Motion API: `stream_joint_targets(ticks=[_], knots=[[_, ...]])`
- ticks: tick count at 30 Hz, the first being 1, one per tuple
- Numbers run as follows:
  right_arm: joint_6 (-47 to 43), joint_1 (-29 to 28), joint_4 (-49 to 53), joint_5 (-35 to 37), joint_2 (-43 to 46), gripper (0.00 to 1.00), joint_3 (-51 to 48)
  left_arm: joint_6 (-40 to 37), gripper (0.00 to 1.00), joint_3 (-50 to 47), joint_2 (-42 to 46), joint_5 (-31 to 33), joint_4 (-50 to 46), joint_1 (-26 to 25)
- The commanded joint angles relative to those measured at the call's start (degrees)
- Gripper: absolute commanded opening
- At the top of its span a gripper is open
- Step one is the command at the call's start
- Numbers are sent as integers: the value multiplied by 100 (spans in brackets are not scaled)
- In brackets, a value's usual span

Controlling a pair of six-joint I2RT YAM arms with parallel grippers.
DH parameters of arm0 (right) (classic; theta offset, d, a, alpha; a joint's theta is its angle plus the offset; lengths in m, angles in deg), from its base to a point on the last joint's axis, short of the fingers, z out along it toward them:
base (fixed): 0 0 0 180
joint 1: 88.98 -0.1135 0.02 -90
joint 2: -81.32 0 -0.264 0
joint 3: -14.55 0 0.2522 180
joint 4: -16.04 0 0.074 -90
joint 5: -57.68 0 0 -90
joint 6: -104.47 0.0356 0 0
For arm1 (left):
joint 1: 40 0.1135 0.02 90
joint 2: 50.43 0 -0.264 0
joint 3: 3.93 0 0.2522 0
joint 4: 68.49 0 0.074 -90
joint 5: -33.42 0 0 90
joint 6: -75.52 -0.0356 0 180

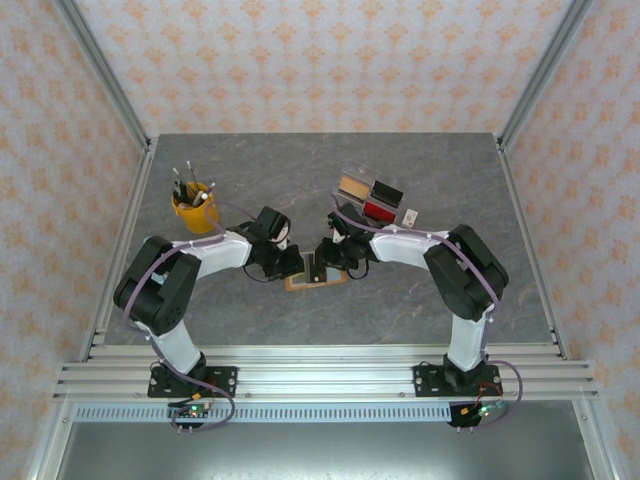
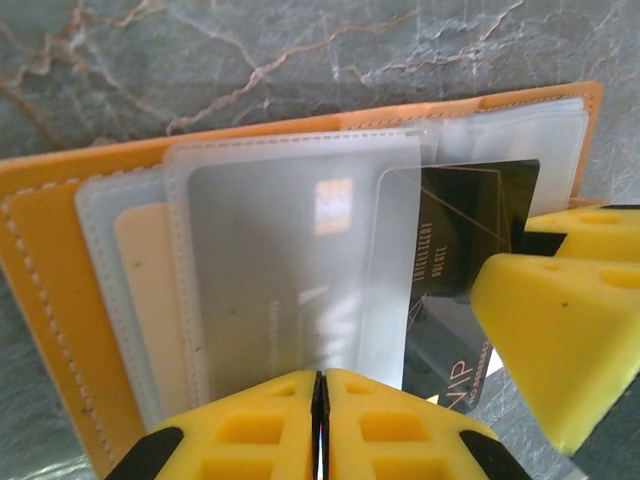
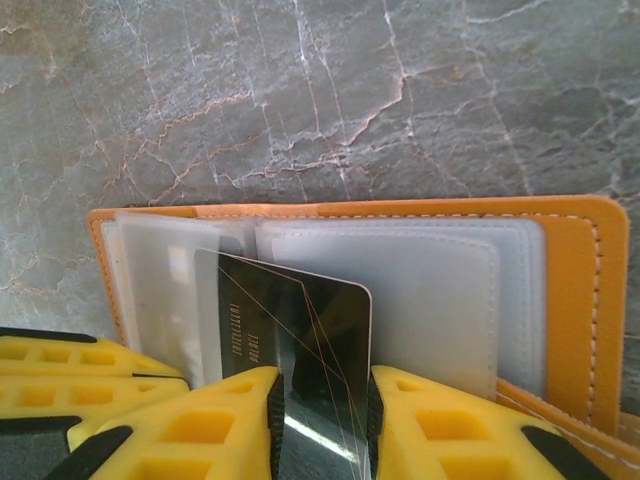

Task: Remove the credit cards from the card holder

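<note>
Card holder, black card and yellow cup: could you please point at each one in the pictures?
card holder [image 3: 578, 300], right wrist view, on its orange cover.
black card [image 3: 310, 330], right wrist view, on the middle of its face.
yellow cup [image 1: 190, 218], top external view, on its side wall.

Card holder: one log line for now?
card holder open flat | left gripper shut at clear sleeve | right gripper open, black card between fingers

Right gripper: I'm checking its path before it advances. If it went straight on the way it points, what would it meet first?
Probably the black card, lying in the gap between the right gripper's parted fingers; beyond it, the card holder's clear sleeves. Depth is unclear.
</note>
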Motion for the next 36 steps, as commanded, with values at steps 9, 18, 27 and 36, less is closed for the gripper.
stream_joint_targets(ticks=[9,18,27,36], knots=[[352,178,-781,-812,111,23,-497,-155,11,62,-286,457,-464,-26],[87,194,72,41,413,6,-360,-257,12,168,-221,750,-767,-26],[-397,229,686,564,1282,2,-514,-225,27,248,147,642,-823,-17],[-505,957,116,-451,2393,0,-796,41,63,280,1193,-6,-563,218]])
